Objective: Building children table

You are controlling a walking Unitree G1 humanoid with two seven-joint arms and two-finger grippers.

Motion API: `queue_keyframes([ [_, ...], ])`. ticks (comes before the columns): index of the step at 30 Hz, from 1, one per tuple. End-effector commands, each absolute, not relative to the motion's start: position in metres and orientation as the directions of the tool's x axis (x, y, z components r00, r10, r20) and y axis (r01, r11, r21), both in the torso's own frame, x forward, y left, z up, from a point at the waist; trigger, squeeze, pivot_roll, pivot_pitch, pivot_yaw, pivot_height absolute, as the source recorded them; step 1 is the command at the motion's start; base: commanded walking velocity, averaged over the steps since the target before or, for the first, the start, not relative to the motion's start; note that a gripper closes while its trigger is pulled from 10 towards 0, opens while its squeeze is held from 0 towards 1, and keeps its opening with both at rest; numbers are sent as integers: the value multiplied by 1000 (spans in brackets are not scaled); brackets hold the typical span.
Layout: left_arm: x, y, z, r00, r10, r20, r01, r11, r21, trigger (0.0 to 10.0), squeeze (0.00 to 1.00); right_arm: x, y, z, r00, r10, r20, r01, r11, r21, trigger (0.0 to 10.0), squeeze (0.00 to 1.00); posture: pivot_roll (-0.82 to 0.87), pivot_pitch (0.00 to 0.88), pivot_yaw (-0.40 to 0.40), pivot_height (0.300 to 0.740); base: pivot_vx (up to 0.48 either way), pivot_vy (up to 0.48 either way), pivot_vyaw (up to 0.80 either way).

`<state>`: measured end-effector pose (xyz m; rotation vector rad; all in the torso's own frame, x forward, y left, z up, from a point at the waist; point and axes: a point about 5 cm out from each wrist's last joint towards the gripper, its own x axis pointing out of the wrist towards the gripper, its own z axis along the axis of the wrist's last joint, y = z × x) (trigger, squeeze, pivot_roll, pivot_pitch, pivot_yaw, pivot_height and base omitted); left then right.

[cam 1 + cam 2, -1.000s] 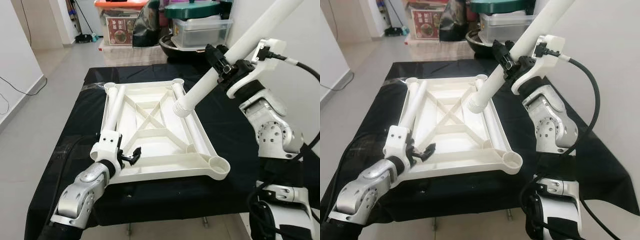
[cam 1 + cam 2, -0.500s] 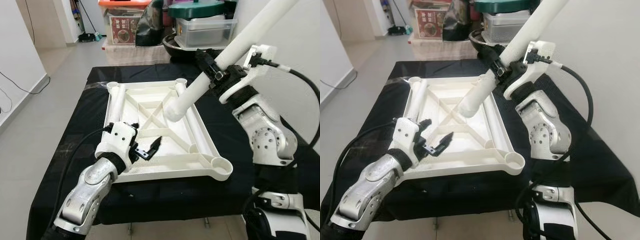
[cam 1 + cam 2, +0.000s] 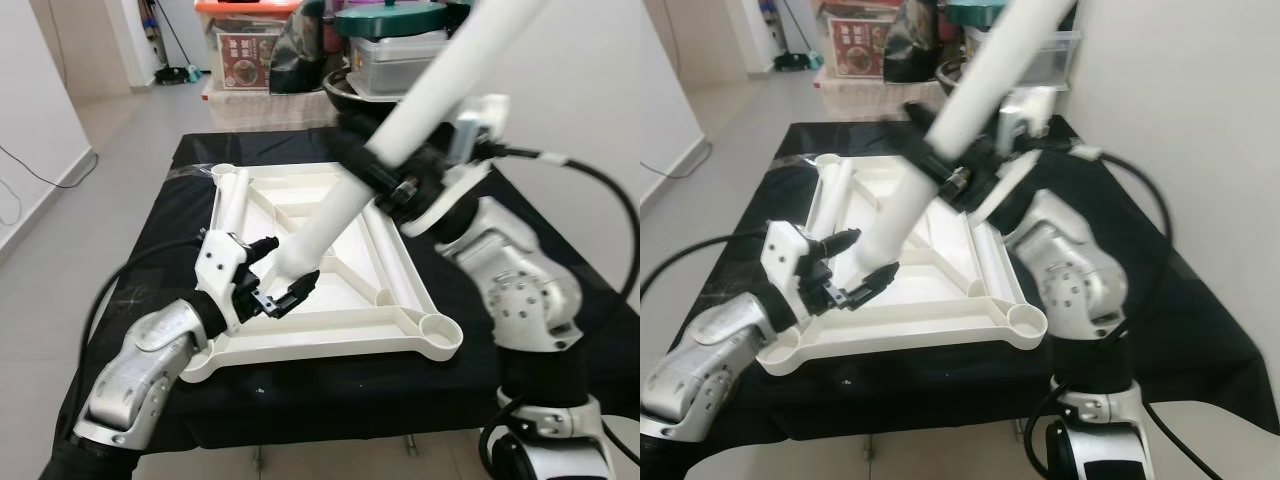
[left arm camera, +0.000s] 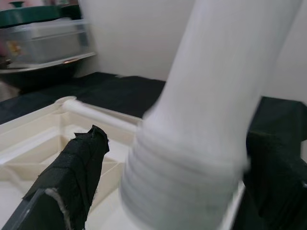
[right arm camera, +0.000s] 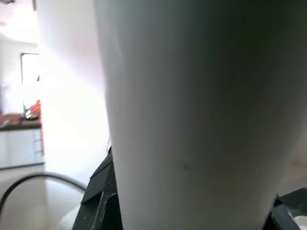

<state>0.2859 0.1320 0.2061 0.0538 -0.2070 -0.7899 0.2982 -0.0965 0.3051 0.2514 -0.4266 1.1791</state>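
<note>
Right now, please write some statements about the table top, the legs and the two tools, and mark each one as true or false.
1. The right tool holds a white table leg. True.
2. The left tool is shut on that leg. False: its fingers are open on either side of the leg's threaded end.
3. The table top lies upside down on a black cloth. True.
4. No other leg lies in the table top. False: another leg lies along its left side.

Right gripper (image 3: 385, 180) has swung the white table leg (image 3: 400, 125) across the tabletop frame (image 3: 400, 325) toward its near left side. Left gripper (image 3: 280, 275) has risen off the frame's left edge; its spread fingers now flank the leg's threaded end (image 4: 177, 187).
</note>
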Motion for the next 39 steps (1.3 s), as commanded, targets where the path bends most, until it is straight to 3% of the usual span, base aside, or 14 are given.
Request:
queue_keyframes([
  [1, 287, 134, 208, 661, -736, 148, 726, 677, 122, 10000, 0, 293, -91, 303, 269, 862, 430, -948, 316, -40, 0, 0, 14, 0, -43, 740, 0, 0, 0],
  [6, 288, 134, 205, 635, -763, 121, 753, 646, 124, 10000, 0, 289, -88, 303, 233, 874, 427, -960, 277, -43, 0, 0, 11, 0, -40, 740, 0, 0, 0],
  [8, 289, 133, 201, 593, -802, 80, 793, 598, 117, 10000, 0, 283, -84, 304, 189, 886, 424, -971, 234, -55, 0, 0, 6, 0, -33, 740, 0, 0, 0],
  [15, 288, 130, 195, 504, -864, 0, 860, 502, 97, 10000, 0, 278, -80, 305, 152, 892, 426, -977, 199, -70, 0, 0, 0, 0, -21, 740, 0, 0, 0],
  [18, 280, 129, 188, 427, -903, -49, 904, 424, 63, 10000, 0, 276, -80, 308, 120, 895, 429, -981, 172, -86, 0, 0, 3, 0, -23, 740, 0, 0, 0],
  [34, 273, 128, 202, 266, -962, -69, 964, 264, 37, 10000, 0, 261, -69, 308, -67, 912, 405, -991, -15, -131, 0, 0, 14, 0, -22, 740, 0, 0, 0],
  [39, 264, 123, 209, 168, -981, -92, 985, 164, 51, 10000, 0, 258, -67, 304, -117, 915, 387, -990, -74, -123, 0, 0, 24, 0, -32, 740, 0, 0, 0],
])
